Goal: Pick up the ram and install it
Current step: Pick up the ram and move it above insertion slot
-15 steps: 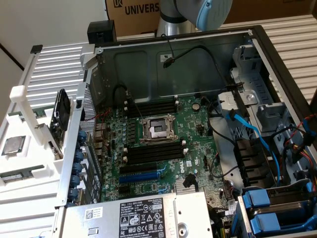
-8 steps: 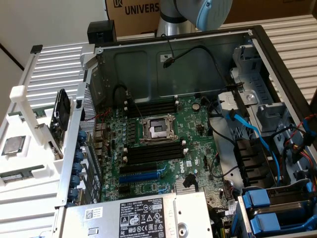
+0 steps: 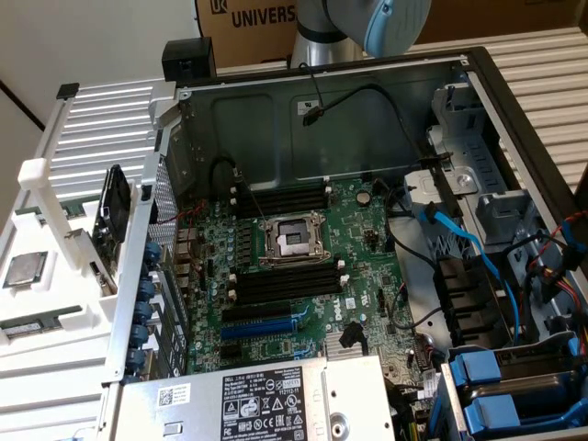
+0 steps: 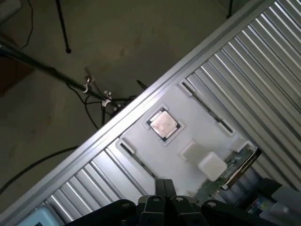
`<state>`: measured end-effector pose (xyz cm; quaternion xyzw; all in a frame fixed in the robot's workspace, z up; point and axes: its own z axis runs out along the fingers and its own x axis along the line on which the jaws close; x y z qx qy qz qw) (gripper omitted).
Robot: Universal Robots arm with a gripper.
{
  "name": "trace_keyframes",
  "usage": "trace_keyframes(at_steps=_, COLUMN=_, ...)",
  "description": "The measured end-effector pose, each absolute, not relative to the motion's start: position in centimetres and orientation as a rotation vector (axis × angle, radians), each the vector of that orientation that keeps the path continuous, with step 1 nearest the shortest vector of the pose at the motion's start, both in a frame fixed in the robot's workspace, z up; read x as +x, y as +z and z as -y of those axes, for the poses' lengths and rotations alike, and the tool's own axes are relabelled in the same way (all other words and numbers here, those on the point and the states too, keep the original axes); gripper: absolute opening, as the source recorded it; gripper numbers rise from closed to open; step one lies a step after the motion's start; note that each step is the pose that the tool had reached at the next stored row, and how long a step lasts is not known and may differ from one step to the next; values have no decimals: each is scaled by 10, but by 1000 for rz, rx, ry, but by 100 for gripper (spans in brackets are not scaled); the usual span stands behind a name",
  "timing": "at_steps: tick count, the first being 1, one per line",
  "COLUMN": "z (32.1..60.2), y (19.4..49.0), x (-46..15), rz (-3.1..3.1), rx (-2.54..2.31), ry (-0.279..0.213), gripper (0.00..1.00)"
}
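Ribbed metal table [image 3: 542,64] against pale wall [image 3: 92,37], cardboard box [image 3: 248,18] behind; below, dim grey-brown floor [image 4: 141,37] strewn with black cables [image 4: 108,100].

The motherboard [image 3: 303,266] is coloured green, its memory slots [image 3: 280,285] black with white end clips, and one expansion slot [image 3: 262,329] blue. The tray [image 3: 69,312] is kept white and the processor chip [image 3: 25,269] silver. The ram [image 3: 26,328] is seen as dark with a pale strip. The table [image 3: 542,64] is ribbed in silver.
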<state>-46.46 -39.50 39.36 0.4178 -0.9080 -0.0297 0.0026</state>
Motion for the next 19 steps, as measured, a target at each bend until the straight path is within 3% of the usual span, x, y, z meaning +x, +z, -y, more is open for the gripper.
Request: trace_keyframes(at_steps=19, z=395, y=393, x=-465, rz=2567, rx=1773, ry=-94, gripper=11)
